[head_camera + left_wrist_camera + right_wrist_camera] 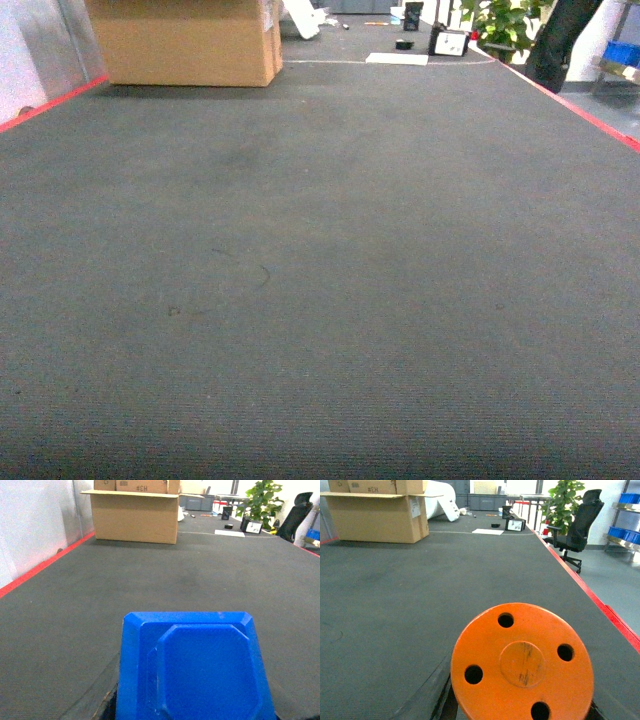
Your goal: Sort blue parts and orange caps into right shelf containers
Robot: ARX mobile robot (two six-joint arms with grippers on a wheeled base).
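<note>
In the left wrist view a blue part (192,667), an eight-sided moulded piece with a raised inner panel, fills the lower frame close under the camera, above the dark table top (200,565). It is judged to be rigid plastic, light and rather smooth, best taken by its straight outer edges, where flat pads can bear squarely. The left gripper's jaws are most likely clamped on the part. In the right wrist view an orange cap (522,662), a round disc with four holes and a central boss, sits equally close under the lens. It is likewise judged stiff and light, and the rim is the natural hold. The right jaws are most likely clamped on the cap. Blue shelf containers are shown at the upper right.
</note>
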